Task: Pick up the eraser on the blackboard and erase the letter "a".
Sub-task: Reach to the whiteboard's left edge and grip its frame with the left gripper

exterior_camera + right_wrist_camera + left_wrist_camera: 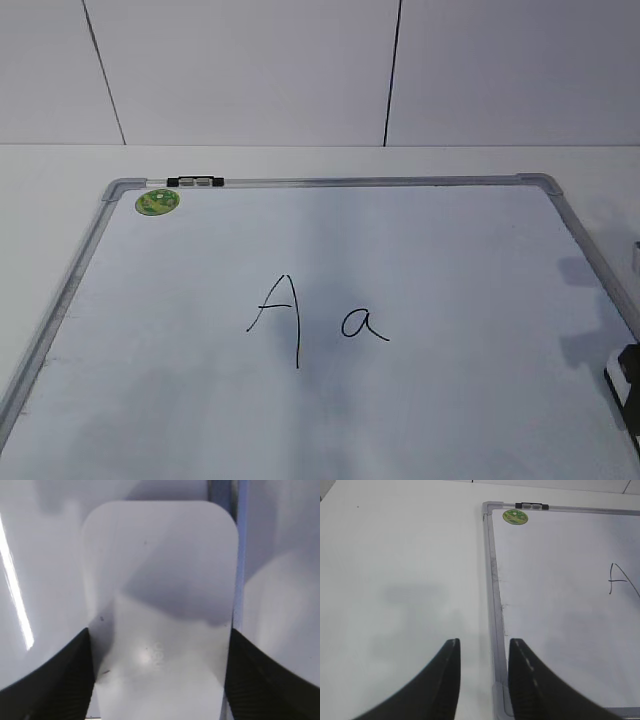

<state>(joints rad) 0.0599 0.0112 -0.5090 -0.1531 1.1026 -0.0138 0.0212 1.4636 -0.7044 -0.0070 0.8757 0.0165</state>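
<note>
Two tools idling apart: right tool (160, 680) straddling eraser (160, 595), grip unconfirmed; left tool (482, 647) released; sloppy swipe risking smearing capital A (280, 315) beside letter "a" (363, 324)

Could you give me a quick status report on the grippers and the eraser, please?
Right gripper straddling the eraser, fingers at both sides, closure unclear. Left gripper open, empty, over the blackboard frame. Letter "a" intact, path clear.

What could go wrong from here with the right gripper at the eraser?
The eraser lies between the right gripper's fingers; whether they grip it is unclear, so it might slip. The "a" sits close beside the capital "A", so a broad wipe could smear that too. The eraser lies by the frame, which might snag it.
</note>
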